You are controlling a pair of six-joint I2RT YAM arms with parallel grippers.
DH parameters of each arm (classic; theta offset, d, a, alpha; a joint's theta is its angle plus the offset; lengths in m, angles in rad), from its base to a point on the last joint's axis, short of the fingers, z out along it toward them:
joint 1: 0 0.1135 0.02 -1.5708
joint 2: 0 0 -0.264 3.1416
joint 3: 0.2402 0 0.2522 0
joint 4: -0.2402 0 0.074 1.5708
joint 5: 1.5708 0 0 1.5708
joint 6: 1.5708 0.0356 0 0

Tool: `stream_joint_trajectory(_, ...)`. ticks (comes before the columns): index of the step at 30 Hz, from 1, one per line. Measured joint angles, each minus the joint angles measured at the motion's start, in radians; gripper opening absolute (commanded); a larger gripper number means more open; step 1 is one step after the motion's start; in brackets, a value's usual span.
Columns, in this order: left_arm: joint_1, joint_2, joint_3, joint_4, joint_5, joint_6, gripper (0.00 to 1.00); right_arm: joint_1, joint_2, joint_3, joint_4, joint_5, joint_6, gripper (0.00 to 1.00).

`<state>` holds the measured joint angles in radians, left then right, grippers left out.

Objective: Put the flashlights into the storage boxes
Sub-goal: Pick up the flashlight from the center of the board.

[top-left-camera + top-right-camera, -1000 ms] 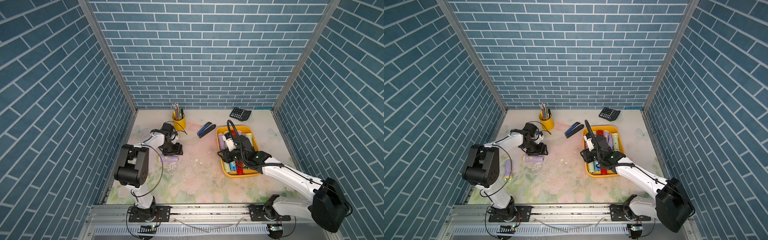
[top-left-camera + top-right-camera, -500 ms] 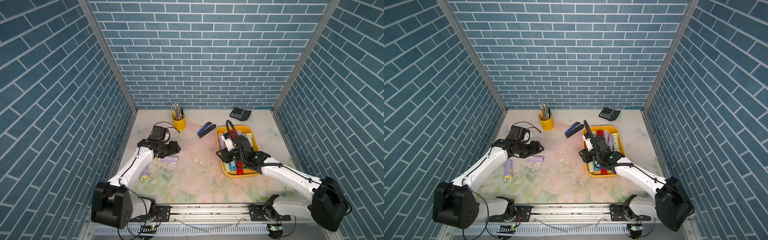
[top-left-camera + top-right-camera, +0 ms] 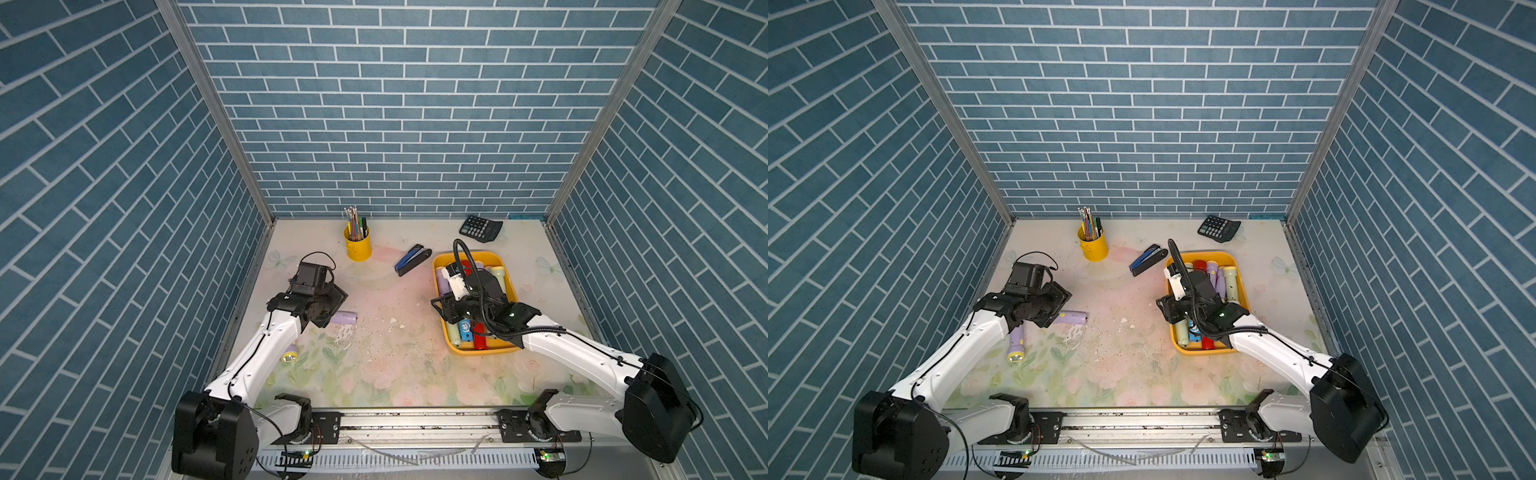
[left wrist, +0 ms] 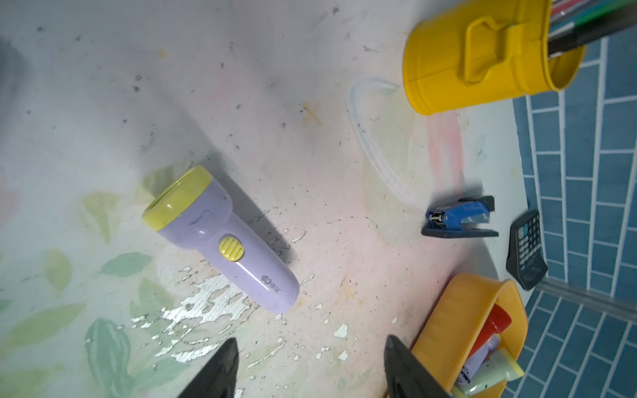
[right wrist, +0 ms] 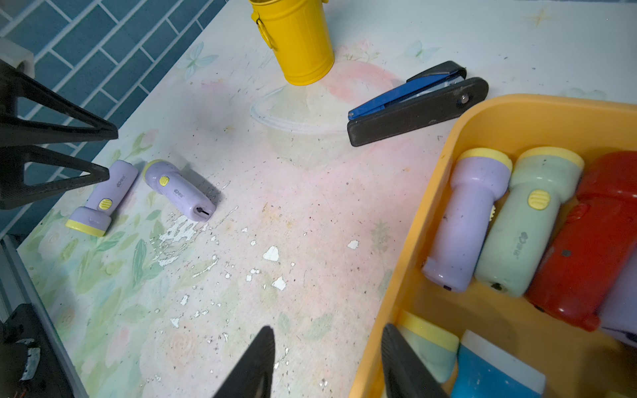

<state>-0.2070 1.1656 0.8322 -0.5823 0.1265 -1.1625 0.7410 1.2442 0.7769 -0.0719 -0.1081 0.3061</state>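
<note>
Left tool [image 4: 309, 344] has swung round, open and empty, beside the lilac flashlight [image 4: 220, 237] lying well apart from the tray [image 4: 444, 324] (right tool [image 5: 327, 329] open, empty, at its rim); pickup pending.

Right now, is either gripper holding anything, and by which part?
Nothing is held. The left gripper is open and empty, apart from the lilac flashlight on the table. The right gripper is open and empty at the rim of the yellow tray.

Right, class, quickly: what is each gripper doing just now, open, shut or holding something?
Left gripper: open, holding nothing, lilac flashlight lying ahead of it.
Right gripper: open, holding nothing, by the yellow tray.
</note>
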Motion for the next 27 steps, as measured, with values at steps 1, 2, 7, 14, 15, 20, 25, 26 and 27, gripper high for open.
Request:
stream_joint_trajectory(1,0.0,0.005,0.003,-0.016,-0.009,-0.028,0.65,0.0,0.0,0.0,0.003,0.0,-0.001,0.52)
stream_joint_trajectory(2,0.0,0.016,0.012,-0.04,-0.018,-0.058,0.66,0.0,0.0,0.0,0.006,0.0,-0.002,0.52)
stream_joint_trajectory(7,0.002,0.117,0.092,-0.15,-0.034,-0.15,0.67,0.0,0.0,-0.011,0.021,0.001,-0.025,0.52)
stream_joint_trajectory(14,-0.009,0.275,0.151,-0.2,0.014,-0.235,0.67,0.0,-0.001,-0.021,0.024,0.023,-0.053,0.53)
stream_joint_trajectory(15,-0.011,0.293,0.154,-0.2,0.027,-0.248,0.67,0.0,-0.001,-0.021,0.024,0.027,-0.055,0.53)
stream_joint_trajectory(20,-0.023,0.351,0.155,-0.198,0.063,-0.317,0.67,0.0,-0.011,-0.029,0.025,0.042,-0.073,0.53)
stream_joint_trajectory(25,-0.031,0.391,0.174,-0.199,0.068,-0.348,0.68,0.0,-0.012,-0.034,0.027,0.047,-0.08,0.53)
stream_joint_trajectory(26,-0.031,0.405,0.185,-0.198,0.068,-0.349,0.68,0.0,-0.012,-0.034,0.027,0.048,-0.082,0.53)
stream_joint_trajectory(27,-0.031,0.416,0.192,-0.194,0.067,-0.35,0.68,0.0,-0.012,-0.034,0.027,0.049,-0.087,0.53)
